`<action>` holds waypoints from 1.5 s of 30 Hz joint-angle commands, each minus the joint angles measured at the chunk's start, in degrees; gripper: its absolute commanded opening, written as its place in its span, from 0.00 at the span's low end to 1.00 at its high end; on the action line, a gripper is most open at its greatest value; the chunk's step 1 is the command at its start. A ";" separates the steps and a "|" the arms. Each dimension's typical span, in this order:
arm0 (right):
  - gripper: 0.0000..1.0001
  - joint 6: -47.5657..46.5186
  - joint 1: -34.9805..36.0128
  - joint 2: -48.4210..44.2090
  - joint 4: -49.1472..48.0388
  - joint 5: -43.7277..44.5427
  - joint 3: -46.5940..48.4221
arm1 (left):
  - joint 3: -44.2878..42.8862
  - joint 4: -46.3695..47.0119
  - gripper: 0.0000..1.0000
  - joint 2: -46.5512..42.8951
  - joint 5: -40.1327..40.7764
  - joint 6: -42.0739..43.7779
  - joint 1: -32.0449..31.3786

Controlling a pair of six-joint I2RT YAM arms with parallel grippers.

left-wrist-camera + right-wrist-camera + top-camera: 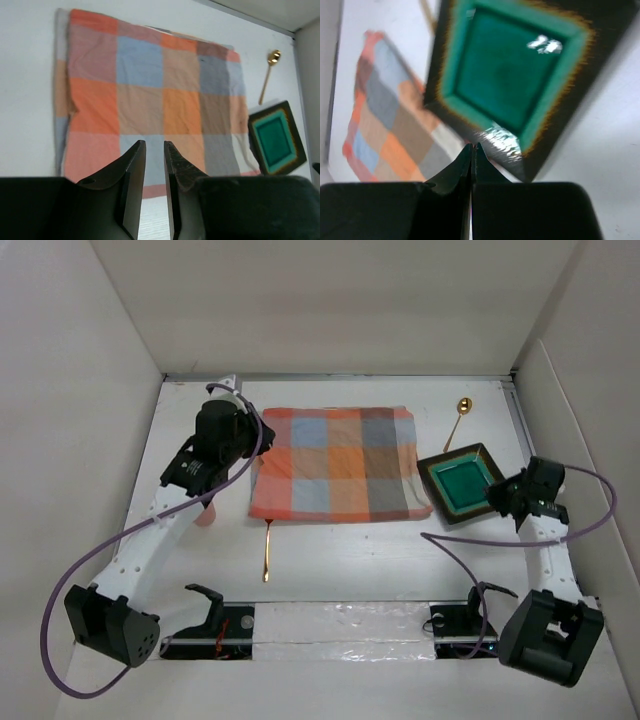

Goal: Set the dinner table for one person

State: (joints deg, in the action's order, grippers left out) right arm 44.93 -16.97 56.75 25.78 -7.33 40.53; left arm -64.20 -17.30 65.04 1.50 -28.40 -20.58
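Note:
The white dinner table (350,560) carries an orange-and-grey checked cloth (332,462) at its middle. A square plate (462,483), green inside a dark rim, lies right of the cloth and touches the cloth's corner. A gold spoon (459,418) lies behind the plate. A slim gold utensil (266,552) lies in front of the cloth's left corner. My left gripper (243,430) hangs high over the cloth's left edge, its jaws a narrow gap apart and empty (154,143). My right gripper (497,498) is shut and empty at the plate's near right edge (472,146).
White walls close in the table at the back and on both sides. A pale pink object (205,515) shows partly under the left arm. The cloth (150,95), plate (276,137) and spoon (269,70) show in the left wrist view. A clear taped strip (340,625) runs along the near edge.

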 commanded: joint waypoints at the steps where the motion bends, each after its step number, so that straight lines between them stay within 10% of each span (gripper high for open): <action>1: 0.00 7.36 -6.21 2.13 -5.20 -1.45 -4.84 | -1.54 1.04 0.19 0.62 -3.60 2.56 -2.00; 8: 0.63 8.51 -11.94 2.83 -5.74 1.00 -6.87 | 1.62 1.39 0.22 -0.96 -3.61 3.00 -6.74; 14: 0.66 11.23 -12.47 11.17 -13.91 -5.58 -10.12 | 4.00 2.27 0.23 -2.19 -5.01 2.65 -7.37; 31: 0.34 16.95 -11.33 28.24 -23.58 -5.94 -11.61 | 1.55 2.80 0.23 -0.88 -2.64 2.47 -7.37; 37: 0.00 17.56 -11.33 16.16 -17.90 -1.64 -11.80 | 1.71 2.53 0.22 -0.26 -2.11 2.83 -7.37; 45: 0.00 9.15 -8.88 1.34 -5.22 6.98 4.44 | 1.19 2.36 0.22 0.09 -2.11 1.95 -7.37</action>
State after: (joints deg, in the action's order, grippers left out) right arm 58.26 -27.40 60.58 19.22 -5.43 34.87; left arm -60.53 -16.10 65.19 -1.21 -26.41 -28.01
